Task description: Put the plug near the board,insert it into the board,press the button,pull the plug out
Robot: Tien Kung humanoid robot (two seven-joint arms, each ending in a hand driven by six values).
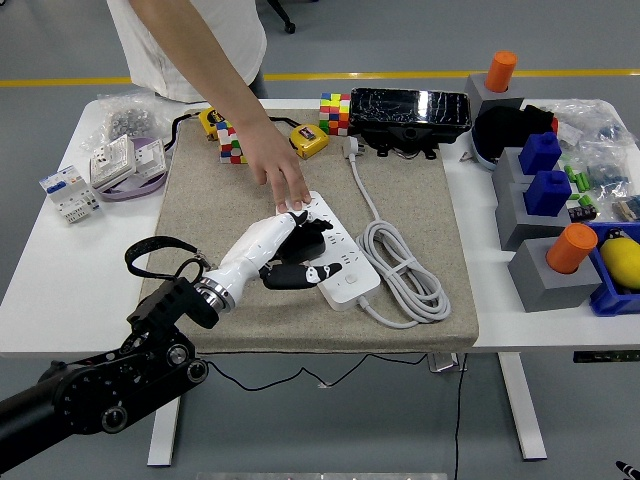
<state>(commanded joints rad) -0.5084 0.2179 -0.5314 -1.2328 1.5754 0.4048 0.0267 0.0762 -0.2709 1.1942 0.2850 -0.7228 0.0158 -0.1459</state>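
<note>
a white table seen from above, with a tan mat (200, 190) spread across its middle. the robot's left hand (285, 255), white with black fingertips, reaches in from the lower left. its fingers are curled around a black plug (312, 240), pinching it between thumb and fingers. the plug sits right over the white board (345, 262), a long power strip lying diagonally on the mat just beyond and beneath the fingertips. whether the prongs are already seated in a socket cannot be told; the hand hides the contact.

just past the robot's fingers, a person's hand (283, 180) comes down from the far side and presses its fingertips on the far end of the board, touching it, apparently steadying it. to the right of the robot's hand the board's grey cord (405, 265) lies in loose loops, and the round button (349, 281) sits on the near end of the board, close beside the thumb.

the step in hand looks like insertion. to do it well, the hand should hold the plug upright, line the prongs squarely over 1 socket, and push straight down without twisting, so the board does not slide under the person's fingers. the right arm is out of view.
</note>
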